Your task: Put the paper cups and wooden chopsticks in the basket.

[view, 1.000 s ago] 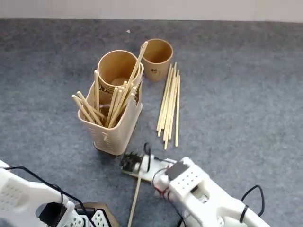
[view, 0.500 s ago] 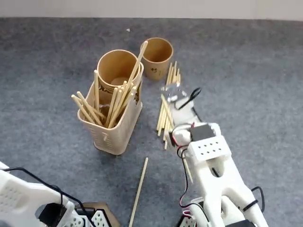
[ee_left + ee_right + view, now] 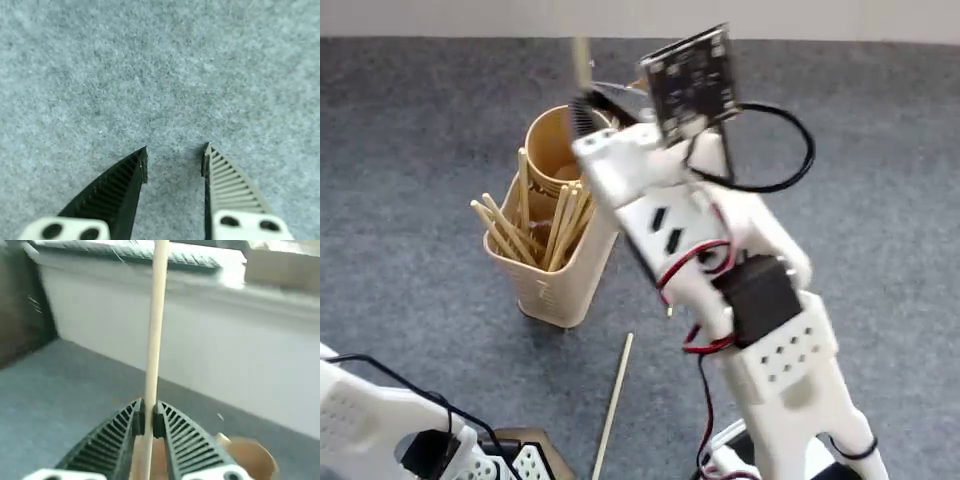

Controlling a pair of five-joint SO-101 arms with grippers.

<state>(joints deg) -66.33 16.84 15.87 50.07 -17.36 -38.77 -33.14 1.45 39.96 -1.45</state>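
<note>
This looks like a robotics lab or hobby workroom. A table covered in grey short-pile carpet (image 3: 860,160) meets a plain pale wall (image 3: 800,18) at its far edge. A white plastic arm (image 3: 788,352) carries a bare dark circuit board (image 3: 692,72) and a loose black cable (image 3: 809,148).

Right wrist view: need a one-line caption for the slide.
Right gripper, jaws shut on a single wooden chopstick, with a paper cup on the grey carpet beyond.

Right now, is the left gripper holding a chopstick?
No, the left gripper is open, with nothing between its jaws and grey carpet beneath.
</note>
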